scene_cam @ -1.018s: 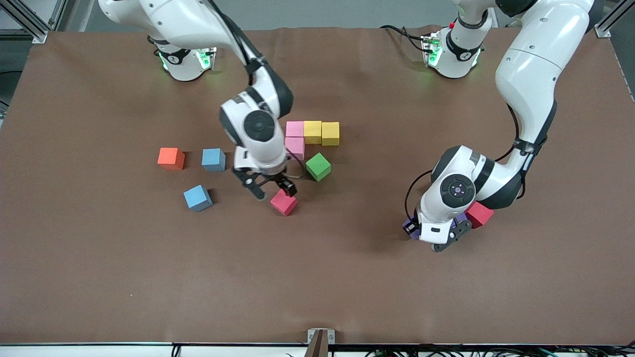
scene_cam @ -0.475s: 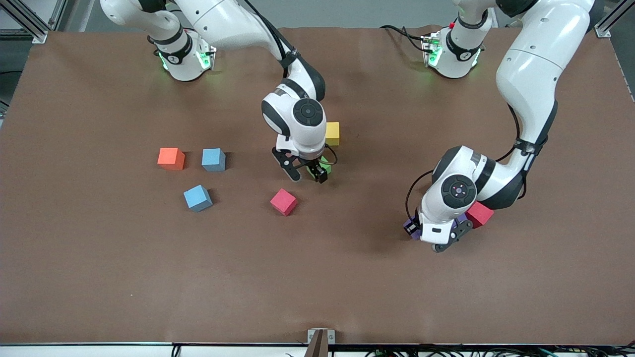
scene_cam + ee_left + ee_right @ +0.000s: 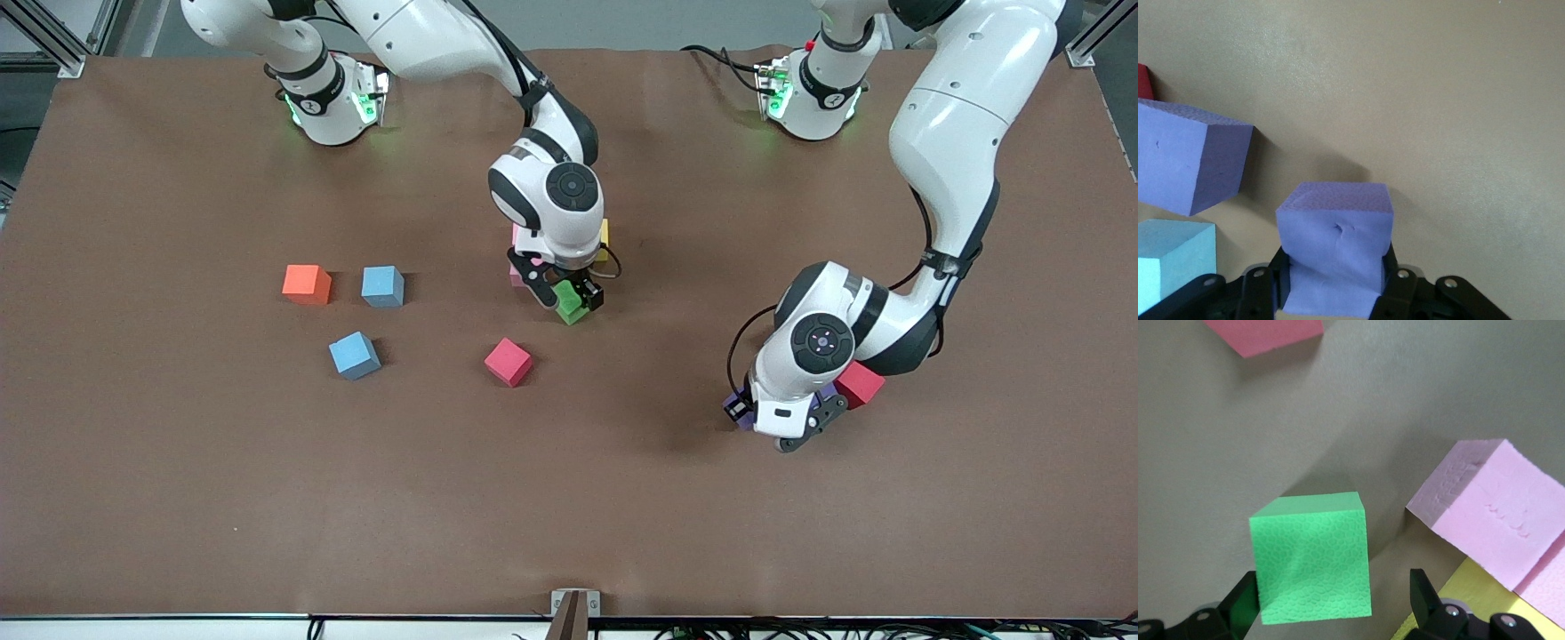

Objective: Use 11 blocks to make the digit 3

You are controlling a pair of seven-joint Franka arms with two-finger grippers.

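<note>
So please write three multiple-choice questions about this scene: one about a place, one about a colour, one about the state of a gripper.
1. Where is the right gripper?
A. at the green cube, beside the pink and yellow cubes
B. over the orange cube
C. at the light blue cubes

2. What colour is the cube in the left gripper?
A. red
B. purple
C. yellow

3. What is the state of the right gripper?
A. shut on a pink cube
B. shut with nothing in it
C. open, one finger on each side of the green cube

Answers:
1. A: in the front view its fingers stand around the green cube next to the pink cubes.
2. B: the left wrist view shows a purple cube pinched between the fingers.
3. C: the right wrist view shows a gap between the green cube and one finger.
</note>
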